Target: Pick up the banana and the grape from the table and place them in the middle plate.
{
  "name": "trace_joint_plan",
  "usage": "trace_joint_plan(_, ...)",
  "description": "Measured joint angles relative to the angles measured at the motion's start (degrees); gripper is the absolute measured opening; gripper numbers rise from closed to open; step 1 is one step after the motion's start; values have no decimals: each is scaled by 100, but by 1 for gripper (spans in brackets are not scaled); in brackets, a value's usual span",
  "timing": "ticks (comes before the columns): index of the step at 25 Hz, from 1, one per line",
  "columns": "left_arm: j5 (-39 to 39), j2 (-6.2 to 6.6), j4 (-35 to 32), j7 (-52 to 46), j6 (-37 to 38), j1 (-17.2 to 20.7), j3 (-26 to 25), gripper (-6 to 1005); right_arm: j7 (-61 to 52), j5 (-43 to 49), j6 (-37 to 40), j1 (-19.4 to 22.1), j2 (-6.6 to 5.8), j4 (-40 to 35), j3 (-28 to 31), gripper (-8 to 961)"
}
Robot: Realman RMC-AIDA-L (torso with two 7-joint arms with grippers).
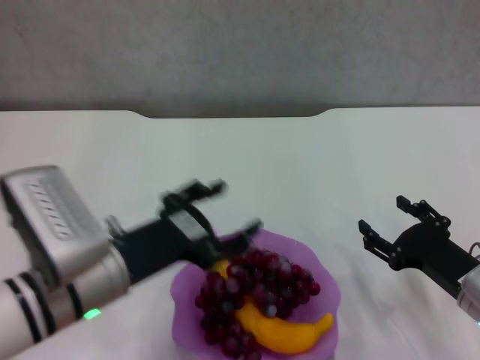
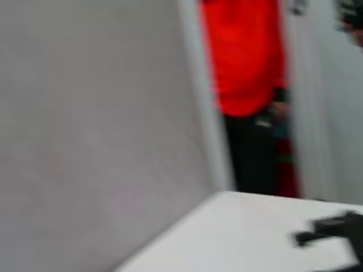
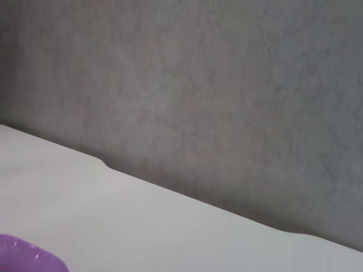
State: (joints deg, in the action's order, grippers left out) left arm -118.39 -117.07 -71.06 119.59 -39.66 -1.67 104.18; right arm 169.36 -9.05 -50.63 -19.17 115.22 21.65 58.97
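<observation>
Dark red-purple grape bunch [image 1: 255, 296] atop curved yellow banana [image 1: 289, 331] in scalloped translucent purple plate [image 1: 315, 271], near edge of white table [image 1: 285, 157]. Left gripper [image 1: 229, 206] spread above plate; right gripper [image 1: 391, 214] spread, right of plate.

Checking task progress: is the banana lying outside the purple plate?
No, the banana lies inside the middle plate, partly under the grape.

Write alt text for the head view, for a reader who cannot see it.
A purple scalloped middle plate on the white table holds the banana with the grape bunch lying across it. The left hand, open, hangs above the plate's left rim; the right hand, open and empty, hovers to the plate's right.
</observation>
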Motion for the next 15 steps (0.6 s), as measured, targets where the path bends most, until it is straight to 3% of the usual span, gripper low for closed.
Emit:
trace_joint_plan(2, -408, -5, 128, 323, 14, 14, -90, 765, 0, 0, 0, -2, 0, 1, -1, 818)
trace_joint_plan(9, -3878, -15, 1706, 3011, -221, -192, -405, 894, 0, 0, 0, -21, 0, 9, -26, 818)
trace_joint_plan(12, -4581, -25, 2596, 3253, -856, -418, -545, 893, 0, 0, 0, -27, 5, 10, -26, 819)
trace_joint_plan(15, -4737, -59, 3684, 3173, -1703, -757, -968, 893, 0, 0, 1, -49, 10, 16, -26, 819)
